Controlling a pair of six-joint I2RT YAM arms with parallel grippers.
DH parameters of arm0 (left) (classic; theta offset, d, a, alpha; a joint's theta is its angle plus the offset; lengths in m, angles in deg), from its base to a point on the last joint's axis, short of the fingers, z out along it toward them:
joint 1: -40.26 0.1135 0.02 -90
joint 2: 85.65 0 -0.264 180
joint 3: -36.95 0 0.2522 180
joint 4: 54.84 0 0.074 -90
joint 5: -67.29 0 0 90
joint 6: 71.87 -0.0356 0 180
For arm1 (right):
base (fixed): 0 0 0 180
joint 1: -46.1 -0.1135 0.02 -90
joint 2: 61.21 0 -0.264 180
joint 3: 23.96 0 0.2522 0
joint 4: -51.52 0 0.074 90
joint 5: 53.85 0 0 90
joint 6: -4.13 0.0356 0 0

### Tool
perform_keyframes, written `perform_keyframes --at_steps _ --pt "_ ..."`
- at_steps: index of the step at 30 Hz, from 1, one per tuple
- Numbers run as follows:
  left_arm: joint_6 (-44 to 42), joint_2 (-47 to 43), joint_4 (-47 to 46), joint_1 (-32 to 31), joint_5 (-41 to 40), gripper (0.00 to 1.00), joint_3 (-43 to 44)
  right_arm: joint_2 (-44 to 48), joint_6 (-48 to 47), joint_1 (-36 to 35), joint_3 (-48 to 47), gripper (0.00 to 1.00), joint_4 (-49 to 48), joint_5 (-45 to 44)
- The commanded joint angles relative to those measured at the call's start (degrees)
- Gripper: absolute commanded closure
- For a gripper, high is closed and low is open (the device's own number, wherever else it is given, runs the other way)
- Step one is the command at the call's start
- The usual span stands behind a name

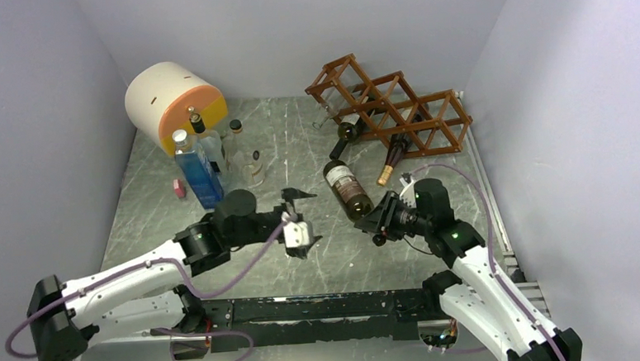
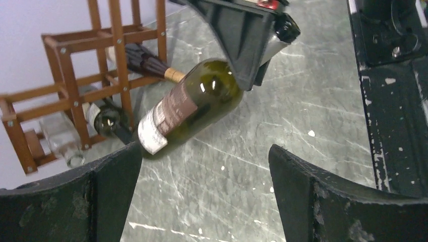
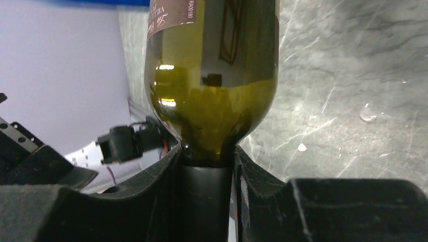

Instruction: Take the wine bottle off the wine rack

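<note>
Wine bottle point(image 2: 192, 108): olive-green glass, smooth, very glossy, bright reflections. Label point(image 2: 174, 106): paper, matt, brown and white. Neck capsule point(image 3: 204, 201): black, dull. Wine rack point(image 2: 116, 60): reddish-brown wood, smooth, light sheen, small metal screws at joints. Table point(image 2: 282, 101): grey-green, stone-like look, slightly shiny, many scratches and white chips. Left gripper point(image 2: 204, 156) and right gripper point(image 3: 207, 166): black plastic, matt, scuffed. Arm covers point(image 1: 115, 286): white plastic, glossy.
</note>
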Motion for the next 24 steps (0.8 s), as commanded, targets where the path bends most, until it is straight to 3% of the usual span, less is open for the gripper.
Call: perform_keyframes --at_steps 1,3,11,18,24 --pt "-13.2 5.6 5.9 -6.8 -9.1 0.01 4.8 -1.0 -9.2 -0.1 -6.0 1.00 0.5 9.7" --pt "-15.7 8.7 5.6 -8.8 -11.1 0.01 5.9 -2.6 -11.6 -0.1 -7.4 1.00 2.8 11.8" --pt "-21.3 20.4 9.8 -9.9 -6.6 0.02 13.3 -5.2 -16.7 -0.2 -10.5 1.00 8.9 19.3" --pt "-22.2 27.3 7.4 -10.5 -7.4 0.01 15.8 -5.9 -18.9 -0.2 -11.0 1.00 11.6 22.6" --pt "-22.5 32.0 6.8 -10.5 -9.1 0.07 17.2 -5.6 -19.5 -0.2 -11.3 1.00 12.4 23.3"
